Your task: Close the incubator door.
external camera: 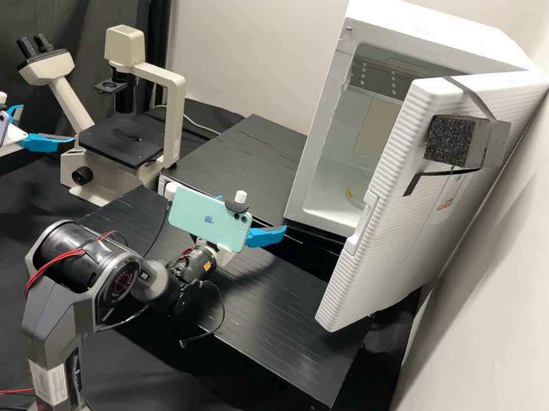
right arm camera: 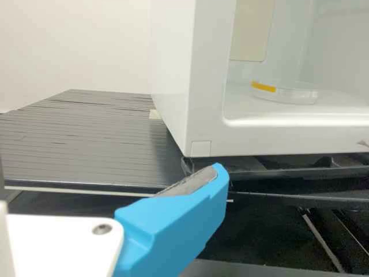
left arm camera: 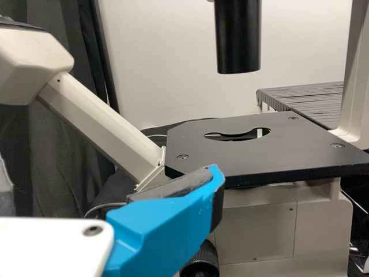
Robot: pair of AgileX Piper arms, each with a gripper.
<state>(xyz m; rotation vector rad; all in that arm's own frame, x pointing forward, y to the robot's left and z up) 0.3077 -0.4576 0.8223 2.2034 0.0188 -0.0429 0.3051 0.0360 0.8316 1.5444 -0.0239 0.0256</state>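
Incubator door (external camera: 386, 254), one, standing open beside chamber (external camera: 313, 155); closing outstanding, door untouched. Right gripper (external camera: 283, 229) near chamber corner, left gripper (external camera: 73, 139) by microscope (external camera: 175, 112); whether spread or closed, cannot tell

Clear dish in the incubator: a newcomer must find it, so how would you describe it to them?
Find the big white incubator with its ribbed door standing open. Look in through the opening: on its white floor lies a low, round, clear dish. The yellow-orange strip along its edge sets it apart from the plain beige panel behind it.
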